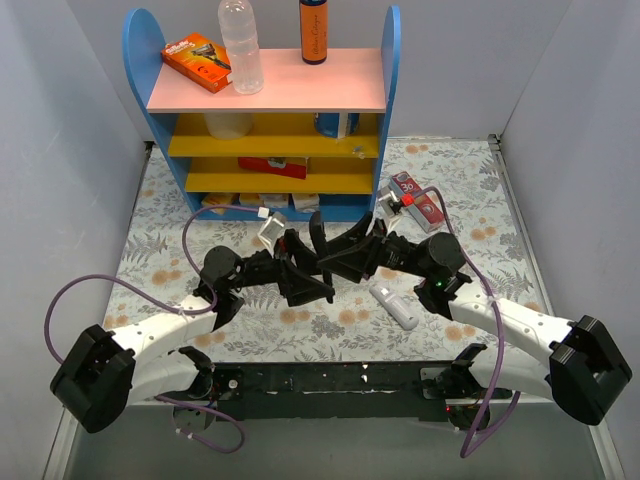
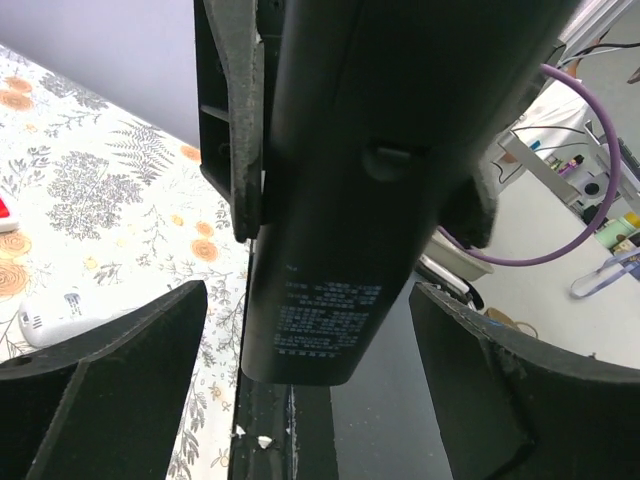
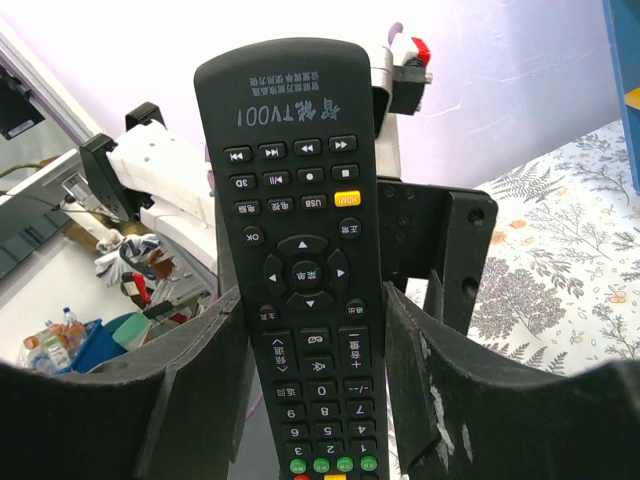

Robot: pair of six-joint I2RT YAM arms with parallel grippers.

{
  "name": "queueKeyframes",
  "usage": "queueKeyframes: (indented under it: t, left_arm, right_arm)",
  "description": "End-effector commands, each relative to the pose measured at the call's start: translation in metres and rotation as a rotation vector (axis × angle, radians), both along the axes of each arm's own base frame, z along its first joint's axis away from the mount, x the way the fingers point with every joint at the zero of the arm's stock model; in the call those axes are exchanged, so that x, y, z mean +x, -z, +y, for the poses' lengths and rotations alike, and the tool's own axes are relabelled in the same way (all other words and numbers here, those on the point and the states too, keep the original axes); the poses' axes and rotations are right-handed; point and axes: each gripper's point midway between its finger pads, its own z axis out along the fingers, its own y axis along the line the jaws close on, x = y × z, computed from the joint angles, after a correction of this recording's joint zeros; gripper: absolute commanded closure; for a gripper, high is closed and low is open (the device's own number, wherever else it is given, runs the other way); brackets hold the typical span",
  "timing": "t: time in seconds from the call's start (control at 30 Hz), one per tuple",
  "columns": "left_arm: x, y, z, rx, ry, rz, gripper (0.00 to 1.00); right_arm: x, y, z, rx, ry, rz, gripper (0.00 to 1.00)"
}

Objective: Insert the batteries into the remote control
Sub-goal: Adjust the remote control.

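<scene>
right wrist, remote control (image 3: pixel 305 270): a black handset is seen with its button side toward the camera. Its lower half is set between the two fingers and its printed top end is pointed away.
right wrist, right end effector (image 3: pixel 312 340): it is closed part-way on the remote control, with a dark finger (image 3: pixel 200 390) pressed against each long edge.
right wrist, surroundings: white links of the left arm (image 3: pixel 150 170) are seen behind the handset, and the flower-patterned bench (image 3: pixel 570 250) at the right.
left wrist, remote control: its plain back, marked with a block of small pale print near the end, is seen filling the middle of the frame.
left wrist, left end effector (image 2: pixel 305 330): the jaws are spread wide. One finger is placed on either side of the handset's end with a clear gap on both sides, so nothing is gripped.
left wrist, white device (image 2: pixel 50 322): a small elongated object is seen lying on the bench at the far left.
top external, arms: both are stretched toward the middle of the bench, where the remote control is held above the surface. The black parts are hard to tell apart here.
top external, white device: it is seen lying on the bench beside the right arm.
top external, red-and-white box (image 1: pixel 420 202): it is laid on the bench to the right of the shelf unit (image 1: pixel 390 60).
top external, shelf top: a clear bottle (image 1: pixel 241 45), an orange box (image 1: pixel 197 60) and a dark bottle (image 1: pixel 313 30) are carried on it.
</scene>
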Motion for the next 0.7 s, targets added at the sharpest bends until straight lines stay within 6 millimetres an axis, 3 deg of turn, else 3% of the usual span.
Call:
queueKeyframes:
  t: [0.0,0.07,0.2,0.23,0.3,0.33,0.37,0.4,0.43,0.47,0.5,0.53,0.6,0.63,0.67]
  left_arm:
    - [-0.002,-0.008,-0.004,-0.022,0.003,-0.029,0.21]
    - [-0.002,-0.008,-0.003,-0.014,0.0,-0.032,0.28]
    - [0.003,-0.007,-0.001,0.029,-0.048,-0.097,0.54]
    - [0.006,0.007,-0.001,0.095,-0.061,-0.055,0.66]
    - [0.01,0.001,0.003,0.123,-0.098,-0.095,0.77]
    - [0.016,0.017,0.006,0.198,-0.132,-0.092,0.86]
    - [0.018,0.018,0.008,0.227,-0.147,-0.097,0.88]
    - [0.021,0.012,0.009,0.243,-0.164,-0.117,0.89]
    - [0.024,0.024,0.014,0.318,-0.185,-0.123,0.91]
    - [0.026,0.026,0.016,0.348,-0.198,-0.13,0.93]
    - [0.028,0.029,0.019,0.379,-0.206,-0.144,0.93]
    - [0.028,0.032,0.023,0.431,-0.208,-0.153,0.94]
    - [0.032,0.042,0.03,0.509,-0.235,-0.147,0.95]
    - [0.035,0.038,0.032,0.524,-0.25,-0.16,0.95]
    - [0.041,0.041,0.035,0.553,-0.276,-0.185,0.96]
  right_arm:
    - [-0.007,-0.02,-0.001,0.076,-0.006,-0.06,0.87]
    - [-0.007,-0.018,-0.001,0.07,-0.003,-0.057,0.86]
    - [-0.003,-0.014,-0.002,0.032,0.028,-0.074,0.83]
    - [0.0,-0.005,-0.001,-0.016,0.036,-0.067,0.79]
    - [0.0,-0.009,-0.002,-0.045,0.047,-0.095,0.69]
    - [0.001,-0.011,-0.002,-0.063,0.055,-0.101,0.56]
    - [0.003,0.0,-0.003,-0.125,0.066,-0.105,0.49]
    - [0.004,-0.009,-0.004,-0.133,0.074,-0.123,0.43]
    - [0.007,-0.01,-0.005,-0.154,0.094,-0.133,0.33]
    - [0.009,0.006,-0.008,-0.239,0.104,-0.122,0.29]
    - [0.011,-0.009,-0.009,-0.243,0.12,-0.155,0.25]
    - [0.016,-0.008,-0.011,-0.276,0.15,-0.147,0.21]
    - [0.022,0.0,-0.018,-0.376,0.184,-0.116,0.19]
    - [0.028,-0.021,-0.021,-0.369,0.23,-0.129,0.18]
    - [0.033,-0.021,-0.023,-0.397,0.252,-0.109,0.17]
